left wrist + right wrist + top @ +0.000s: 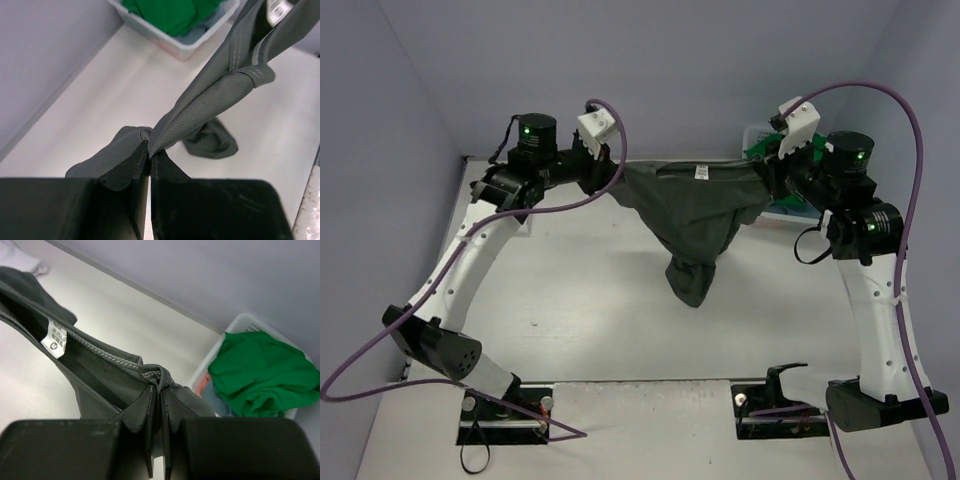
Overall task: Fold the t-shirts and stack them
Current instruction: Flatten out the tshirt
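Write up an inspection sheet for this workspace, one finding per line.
Surface: white table; the hanging shirt's lowest fold appears to rest on it.
Job's things: dark grey shirt stretched between both tools, sagging in the middle; green shirt and light blue cloth lie in the basket.
Clutter: white plastic basket at the far right of the table.
Tools: left tool and right tool are each shut on the dark grey shirt's edge.
Cables: purple cables loop from both wrists toward the bases.
Surroundings: pale walls on three sides.
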### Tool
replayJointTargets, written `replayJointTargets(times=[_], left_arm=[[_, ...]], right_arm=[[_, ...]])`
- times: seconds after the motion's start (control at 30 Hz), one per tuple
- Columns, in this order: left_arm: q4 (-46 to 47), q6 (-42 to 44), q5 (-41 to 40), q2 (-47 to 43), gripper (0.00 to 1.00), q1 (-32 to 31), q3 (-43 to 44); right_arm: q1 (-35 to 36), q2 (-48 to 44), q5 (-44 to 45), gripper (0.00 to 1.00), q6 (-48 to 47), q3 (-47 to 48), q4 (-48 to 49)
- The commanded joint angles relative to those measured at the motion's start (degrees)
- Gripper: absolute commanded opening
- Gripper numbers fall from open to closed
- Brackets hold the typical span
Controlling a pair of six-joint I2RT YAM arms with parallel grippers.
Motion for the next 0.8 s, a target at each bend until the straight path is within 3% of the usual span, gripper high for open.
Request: replayJointTargets(times=[0.0,0.27,0.5,0.77], left_arm=[[4.2,-2.7,3.2,-6.4,0.0,2.1,0.7],[4.9,-9.5,8.3,-13.5,0.0,7.2,2.6],[7.4,-14.8,13.0,-20.3,0.0,10.2,2.0],[9.9,-18.3,15.5,-26.2,0.0,12.2,0.1]], right_arm=[[-0.2,-3.1,-4.7,0.0,1.3,-0.7,4.4],[0.6,-7.7,-18.9,0.0,5.8,-9.0,4.1],[2.1,-14.2,-21.0,0.0,1.0,-16.3,3.3],[3.3,-13.9,-19.8,0.0,-3.0,-14.7,4.2]])
